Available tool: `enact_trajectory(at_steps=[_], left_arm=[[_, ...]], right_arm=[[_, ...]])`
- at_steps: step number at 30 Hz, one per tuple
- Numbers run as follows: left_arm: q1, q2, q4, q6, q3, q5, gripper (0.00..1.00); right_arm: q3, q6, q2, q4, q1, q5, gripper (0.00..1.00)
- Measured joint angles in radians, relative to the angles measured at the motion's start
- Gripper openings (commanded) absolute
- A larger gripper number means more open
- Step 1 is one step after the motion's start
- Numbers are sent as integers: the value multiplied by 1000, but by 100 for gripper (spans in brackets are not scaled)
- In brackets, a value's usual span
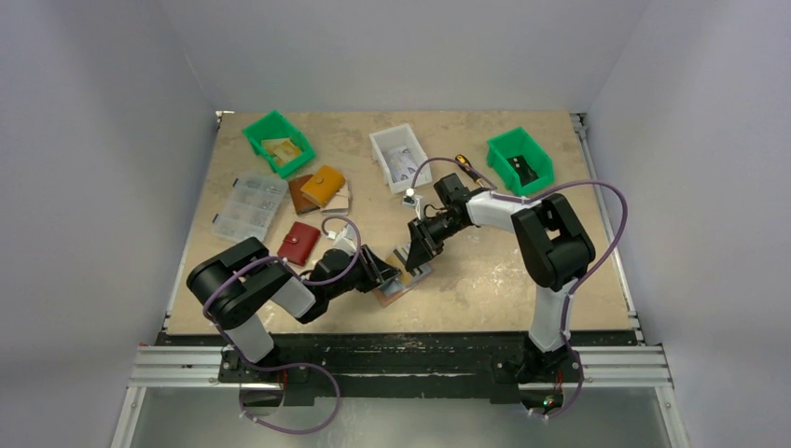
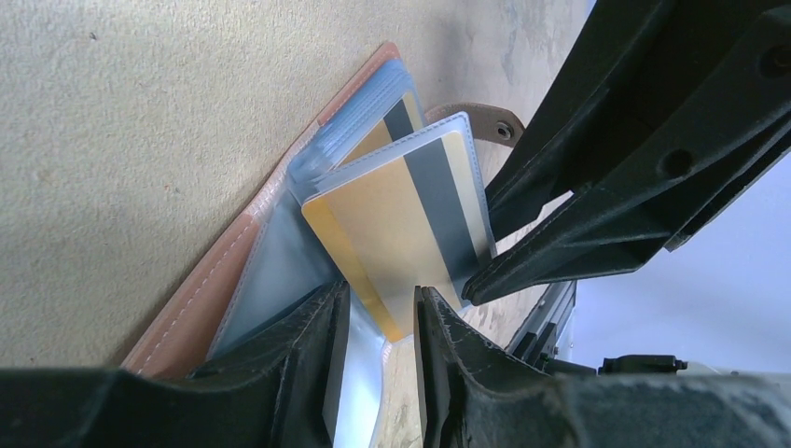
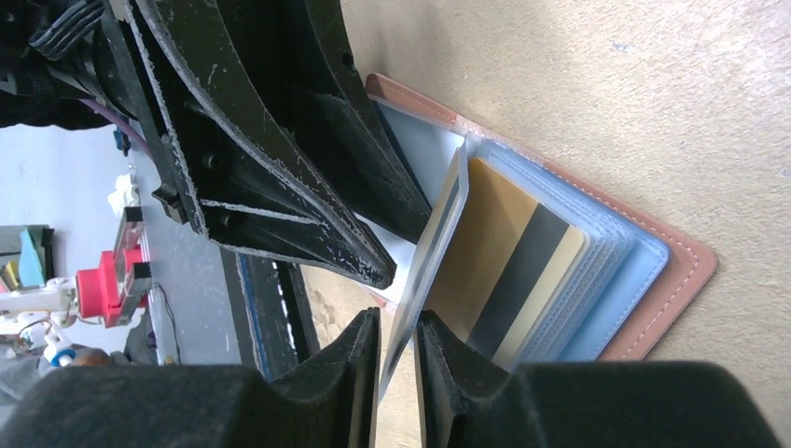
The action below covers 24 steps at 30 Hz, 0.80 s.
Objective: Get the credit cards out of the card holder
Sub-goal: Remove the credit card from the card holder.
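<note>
The brown-pink card holder lies open near the table's front edge, its clear sleeves fanned out. One sleeve stands up with a tan-gold credit card in it, dark stripe showing. A second gold striped card rests in the flat sleeves. My right gripper straddles the upright sleeve's edge, jaws narrow but with a sliver of gap. My left gripper is open. One of its fingers presses on the holder's clear page, and the gold card's corner sits loose between its jaws.
Green bins stand at the back left and back right, with a white bin between them. A clear organizer box, a mustard wallet and a red pouch lie to the left.
</note>
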Motion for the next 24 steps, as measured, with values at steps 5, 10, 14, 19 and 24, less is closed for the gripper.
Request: enact_trajectory(at_steps=[5,10,14,19,24], left_arm=[[2,1,17,0,-8,5,37],[6,1,80,-2,-44,18,54],[12,3,186,-5,-88,27,62],[26,58,341,-11,-121,50,76],[35,127,456,-37,-123,79,80]], right_arm=[[0,24,4,10,0,3,12],[0,46,4,19,-1,8,0],[-1,61,4,29,-6,-11,0],[-6,68,4,47,-12,-64,0],[-10,62,4,47,-20,-102,0]])
